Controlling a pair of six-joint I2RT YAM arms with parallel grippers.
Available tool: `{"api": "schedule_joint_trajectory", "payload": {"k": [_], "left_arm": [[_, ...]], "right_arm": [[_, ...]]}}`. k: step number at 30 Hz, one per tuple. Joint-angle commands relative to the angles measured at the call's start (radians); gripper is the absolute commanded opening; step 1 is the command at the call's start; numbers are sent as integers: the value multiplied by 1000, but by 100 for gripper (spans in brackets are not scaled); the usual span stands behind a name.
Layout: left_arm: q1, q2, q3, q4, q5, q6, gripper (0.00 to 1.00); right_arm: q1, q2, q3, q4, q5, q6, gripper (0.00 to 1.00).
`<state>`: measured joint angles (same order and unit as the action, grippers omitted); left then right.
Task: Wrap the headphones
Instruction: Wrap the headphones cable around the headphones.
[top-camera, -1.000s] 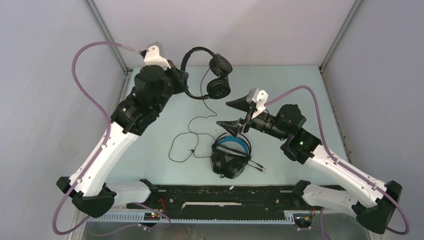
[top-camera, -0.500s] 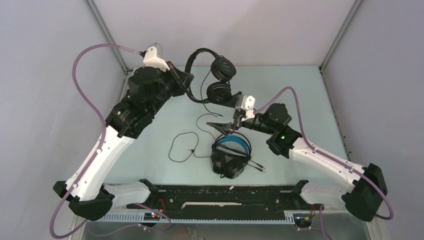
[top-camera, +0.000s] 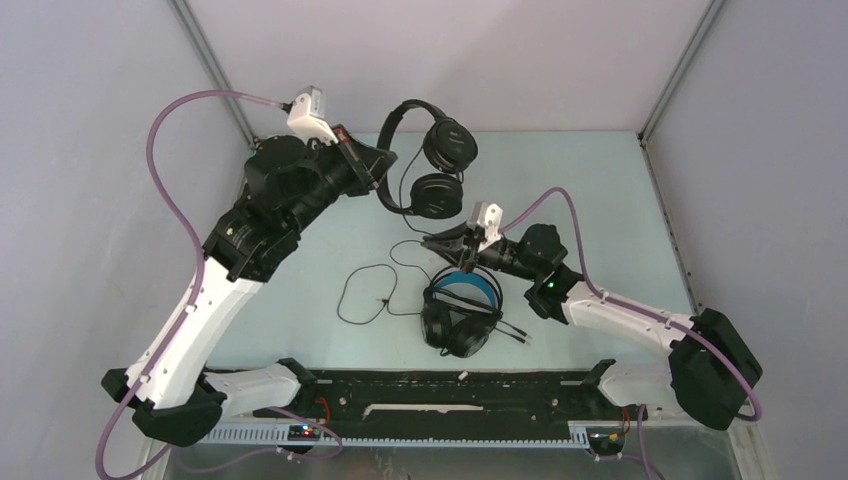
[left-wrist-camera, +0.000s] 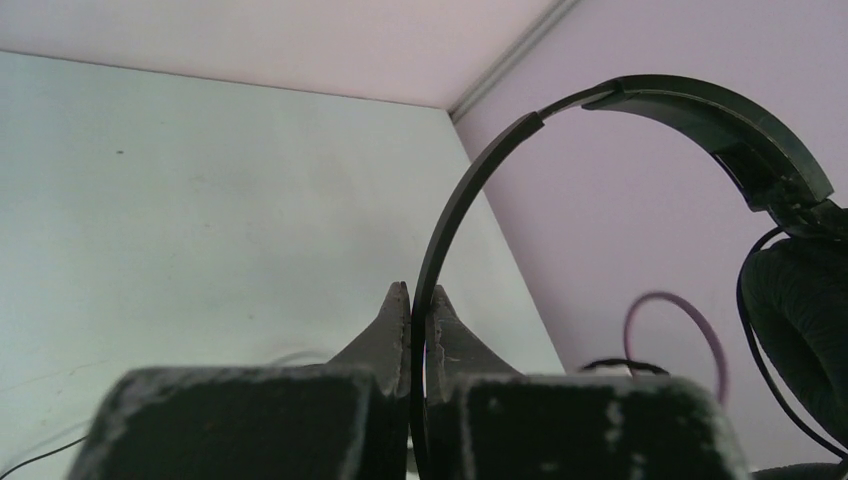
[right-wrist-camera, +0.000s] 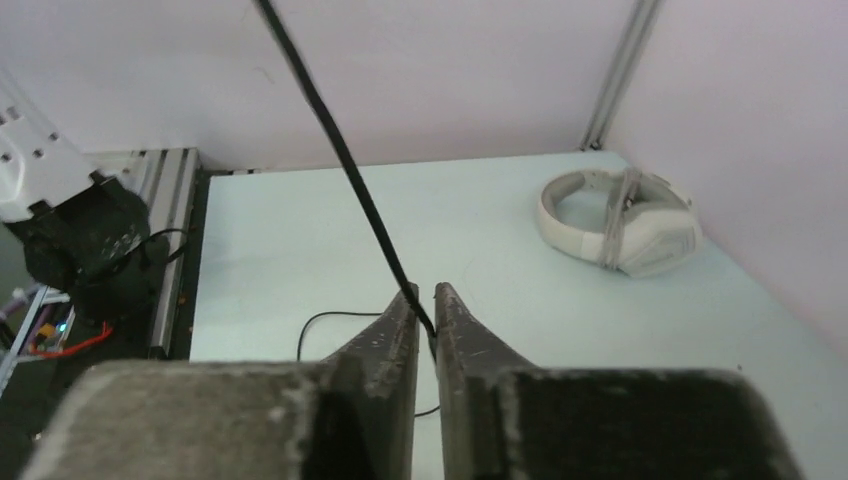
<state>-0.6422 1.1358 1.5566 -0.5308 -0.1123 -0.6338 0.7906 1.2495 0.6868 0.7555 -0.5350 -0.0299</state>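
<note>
Right jaws no longer wide, now tight on the cord (right-wrist-camera: 340, 150) of the thin black headphones (top-camera: 447, 145)

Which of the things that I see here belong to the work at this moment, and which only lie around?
In the work: thin black headphones, held at the headband by the left gripper; their cord, pinched by the right gripper.
Only lying there: black headphones with blue-lined headband; white-grey headphones.

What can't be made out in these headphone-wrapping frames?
- Top view: the white-grey headphones, hidden beneath the left arm; only the right wrist view shows them.
- Left wrist view: an earcup of the thin black headphones, cut off by the right edge.
</note>
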Motion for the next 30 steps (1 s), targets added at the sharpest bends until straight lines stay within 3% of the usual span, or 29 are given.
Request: {"api": "schedule_joint_trajectory", "payload": {"k": [1,5,16,20,26,30], "left_arm": [[6,-34,29,82,161,-37,0],[6,-34,4,86,261,-13,0],[54,-20,-21,21,459,100,0],[58,18,28,-78,436,256,0],[57,55,75,-183,367,495,0],[75,89,154,-205,187,429,0]], "right_arm": [[-69,-27,-3,115,57,91,8],[-121,-59,-3,103,43,105,0],[-221,-114,5,4,46,148,0],[-225,-136,18,-31,27,201,0],[-229,-168,115,-314,-40,251,0],[-230,-188,137,-390,-109,295,0]]}}
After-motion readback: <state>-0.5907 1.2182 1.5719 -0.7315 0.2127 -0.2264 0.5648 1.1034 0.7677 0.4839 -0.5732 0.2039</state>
